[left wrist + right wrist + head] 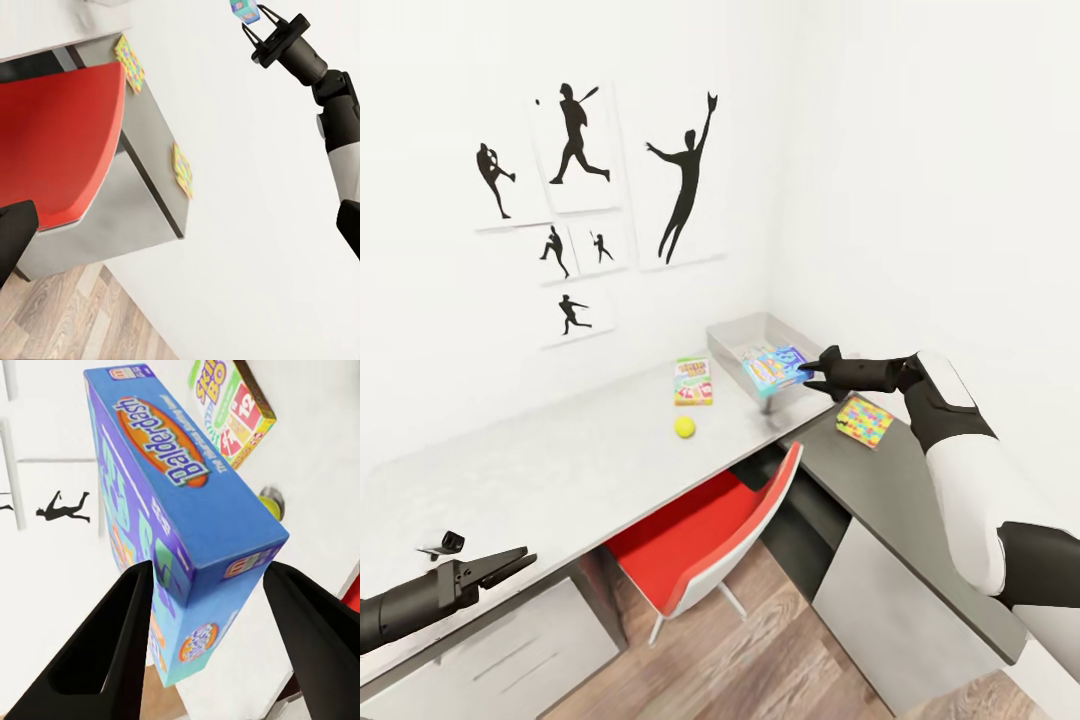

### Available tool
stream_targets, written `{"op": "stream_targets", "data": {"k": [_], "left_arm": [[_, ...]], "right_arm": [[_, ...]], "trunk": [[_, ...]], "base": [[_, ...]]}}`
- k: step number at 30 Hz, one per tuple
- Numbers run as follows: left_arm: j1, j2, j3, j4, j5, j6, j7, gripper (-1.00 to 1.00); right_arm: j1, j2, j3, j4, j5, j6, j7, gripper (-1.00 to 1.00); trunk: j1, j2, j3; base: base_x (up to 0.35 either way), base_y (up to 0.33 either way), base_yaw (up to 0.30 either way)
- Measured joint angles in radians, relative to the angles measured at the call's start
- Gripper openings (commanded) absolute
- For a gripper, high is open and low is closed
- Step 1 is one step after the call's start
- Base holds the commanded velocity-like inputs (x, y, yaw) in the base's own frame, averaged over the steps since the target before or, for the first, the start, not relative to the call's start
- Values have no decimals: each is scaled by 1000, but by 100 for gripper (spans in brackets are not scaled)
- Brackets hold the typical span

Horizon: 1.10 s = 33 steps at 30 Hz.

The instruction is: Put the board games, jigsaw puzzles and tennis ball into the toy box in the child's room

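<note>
**Board game at the toy box rim, drop not yet made**

Blue board game [778,368] is pinched between the right gripper [818,374] fingers, hanging over the near edge of the toy box [745,333]. The right wrist view shows the box [176,521] held by one end, most of its length sticking out past the fingertips.

Relative to the toy box:
- green-and-yellow board game [693,381] flat on the table [540,470], just beside it
- tennis ball [684,427] a bit further out, near that game
- jigsaw puzzle [864,419] on the dark desk section, near the tray's corner; second puzzle [182,170] shows further along that top in the left wrist view

Left gripper [500,567] holds nothing, fingers wide open with a broad gap, well apart from the tray.

Risks, my read:
- end grip means leverage, so the game could pivot or slip
- releasing now may land it on the rim and tip it onto the table or the red chair [705,535]; push further in first.
</note>
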Motion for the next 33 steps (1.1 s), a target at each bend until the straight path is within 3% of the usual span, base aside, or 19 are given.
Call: {"op": "stream_targets", "data": {"k": [33], "left_arm": [[0, 0, -1, 0, 0, -1, 0, 100]], "right_arm": [[-1, -2, 4, 1, 1, 0, 0, -100]], "trunk": [[0, 0, 0]], "base": [[100, 35, -21]]}}
